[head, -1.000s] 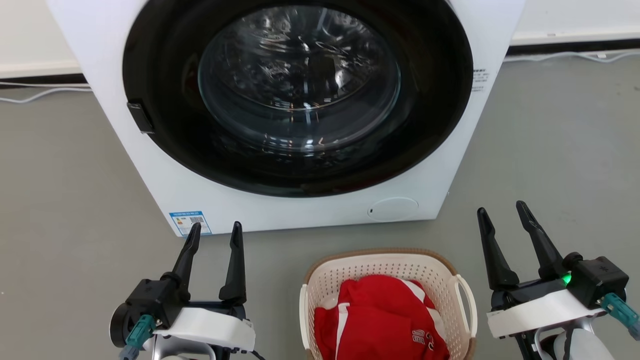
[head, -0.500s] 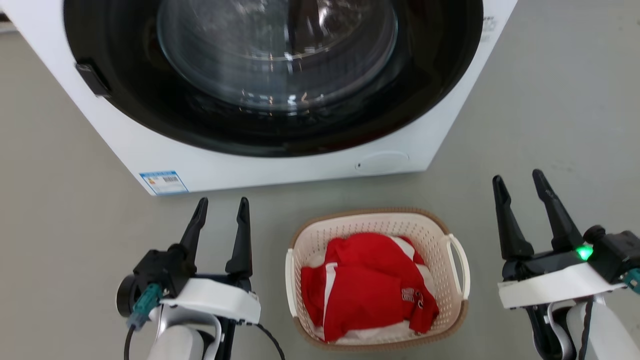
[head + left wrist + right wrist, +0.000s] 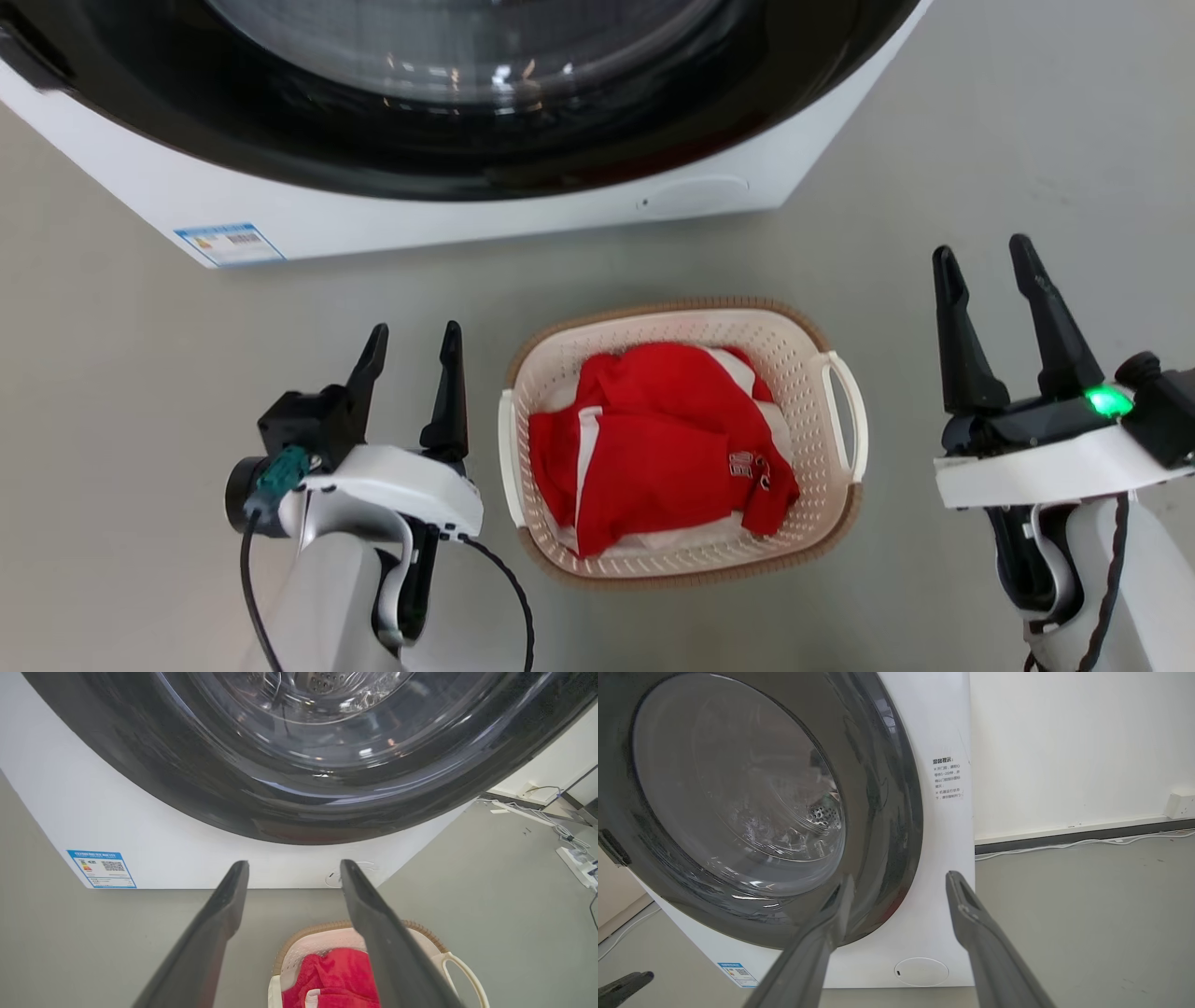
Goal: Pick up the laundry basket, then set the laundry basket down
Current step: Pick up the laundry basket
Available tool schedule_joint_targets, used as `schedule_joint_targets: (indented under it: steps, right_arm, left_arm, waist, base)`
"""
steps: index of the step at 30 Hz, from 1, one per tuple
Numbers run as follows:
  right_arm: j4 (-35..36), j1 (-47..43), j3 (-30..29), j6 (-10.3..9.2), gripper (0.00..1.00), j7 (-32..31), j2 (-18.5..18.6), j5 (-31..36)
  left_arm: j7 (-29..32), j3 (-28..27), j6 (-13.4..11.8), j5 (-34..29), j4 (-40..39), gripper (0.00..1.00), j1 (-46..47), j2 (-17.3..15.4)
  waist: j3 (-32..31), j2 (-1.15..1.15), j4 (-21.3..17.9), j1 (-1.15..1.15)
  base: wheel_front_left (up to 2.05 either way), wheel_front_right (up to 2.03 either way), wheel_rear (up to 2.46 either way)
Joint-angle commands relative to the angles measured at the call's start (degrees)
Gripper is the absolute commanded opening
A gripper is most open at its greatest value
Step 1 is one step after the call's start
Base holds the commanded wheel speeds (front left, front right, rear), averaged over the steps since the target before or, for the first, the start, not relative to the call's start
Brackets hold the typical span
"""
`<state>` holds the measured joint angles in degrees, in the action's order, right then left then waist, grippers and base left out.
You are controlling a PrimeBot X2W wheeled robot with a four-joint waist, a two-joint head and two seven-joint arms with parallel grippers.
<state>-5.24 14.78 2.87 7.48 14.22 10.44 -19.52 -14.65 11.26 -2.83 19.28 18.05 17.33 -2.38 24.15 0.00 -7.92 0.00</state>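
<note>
Fingers of the left gripper [image 3: 415, 329], lower left, and right gripper [image 3: 982, 247], lower right, stand spread wide, holding nothing. Between them, centre frame, the laundry basket [image 3: 794, 347] sits on the grey floor [image 3: 140, 373], holding a crumpled red-and-white garment [image 3: 653, 448]. A washing machine [image 3: 448, 219] spans the top.

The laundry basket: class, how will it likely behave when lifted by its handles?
The laundry basket is perforated plastic, so probably stiff and light. Its red clothing likely adds little weight. Lifted by one loop handle only, it would probably tip.
</note>
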Motion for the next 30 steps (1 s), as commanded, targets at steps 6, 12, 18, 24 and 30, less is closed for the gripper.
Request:
schedule_joint_targets:
  steps: [6, 12, 18, 24, 30]
  right_arm:
    - [1.99, 2.58, 1.77, 0.01, 1.00, 0.78, 1.19, -1.72]
    - [2.29, 4.27, 2.62, 0.01, 1.00, 0.78, 1.27, -2.44]
    - [2.33, 5.61, 3.52, 0.01, 1.00, 0.78, 1.14, -3.06]
    - [2.32, 6.75, 3.51, 0.01, 1.00, 0.78, 0.90, -3.61]
    - [2.70, 7.72, 3.68, 0.01, 1.00, 0.78, 0.63, -3.97]
  left_arm:
    - [-0.35, 0.19, 1.63, 2.44, 11.15, 1.00, 7.27, -0.50]
    - [-0.35, 1.86, 1.83, 5.97, 20.42, 1.00, 11.90, -0.50]
    - [-0.35, 3.13, 1.66, 7.68, 28.19, 1.00, 15.50, -0.50]
    - [-0.35, 4.40, 1.86, 9.18, 35.25, 1.00, 18.31, -0.50]
    - [-0.35, 5.19, 1.25, 10.31, 40.42, 1.00, 21.10, -0.50]
  waist:
    - [6.15, 0.00, -1.59, 0.00]
    - [9.54, 0.00, -2.97, 0.00]
    - [12.72, 0.00, -4.70, 0.00]
    - [15.61, 0.00, -6.47, 0.00]
    - [18.14, 0.00, -7.59, 0.00]
  base:
    - [0.00, 0.00, 0.00]
    - [0.00, 0.00, 0.00]
    - [0.00, 0.00, 0.00]
    - [0.00, 0.00, 0.00]
    - [0.00, 0.00, 0.00]
